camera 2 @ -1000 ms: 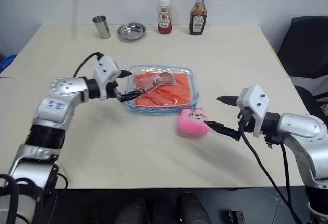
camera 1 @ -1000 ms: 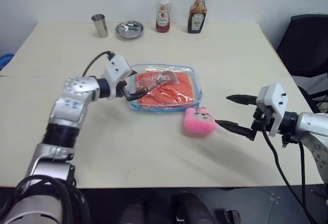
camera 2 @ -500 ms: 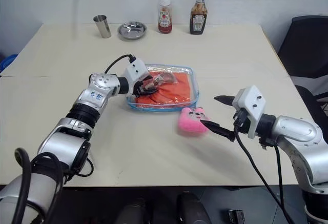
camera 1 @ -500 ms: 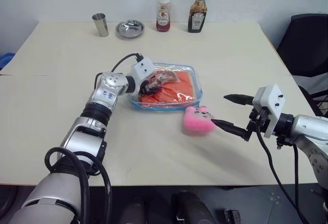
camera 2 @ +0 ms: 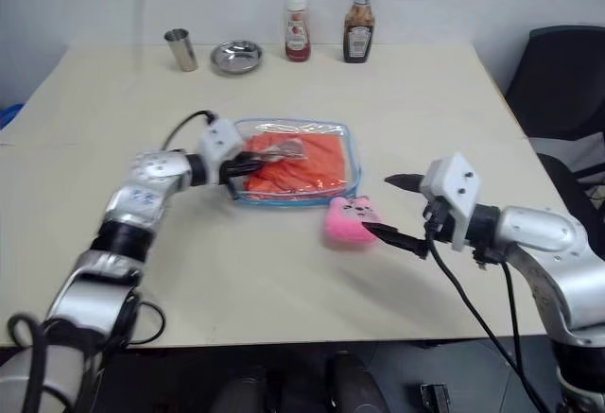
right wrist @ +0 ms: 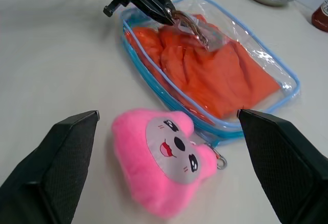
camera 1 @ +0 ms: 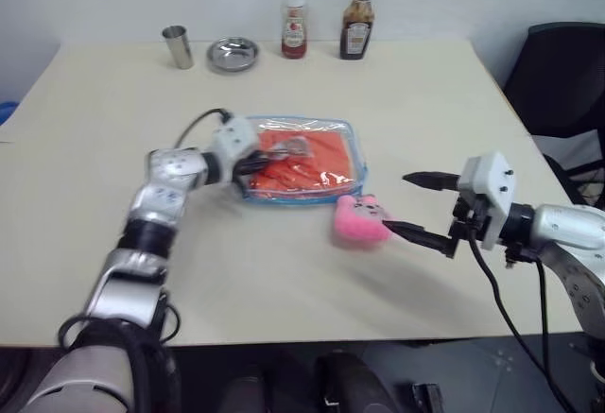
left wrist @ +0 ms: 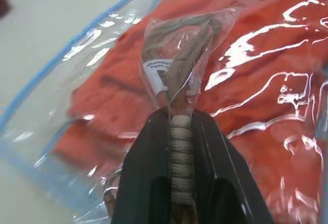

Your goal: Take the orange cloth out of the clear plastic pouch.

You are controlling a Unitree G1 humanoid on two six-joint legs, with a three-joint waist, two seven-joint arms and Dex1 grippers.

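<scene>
Glossy clear plastic pouch (camera 1: 307, 161); folded orange cloth (camera 1: 312, 160) inside.

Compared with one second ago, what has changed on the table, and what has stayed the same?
The left claw, open beside the clear plastic pouch a second ago, reached in over it and has closed on the beige cord wrapped around a brown item on top of it. The orange cloth remains inside. The right claw stays open beside the pink plush toy, which has not moved.

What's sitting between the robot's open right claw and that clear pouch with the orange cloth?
A pink plush toy lies between the right gripper and the clear plastic pouch, close against the pouch's blue edge; the right wrist view shows it best.
</scene>
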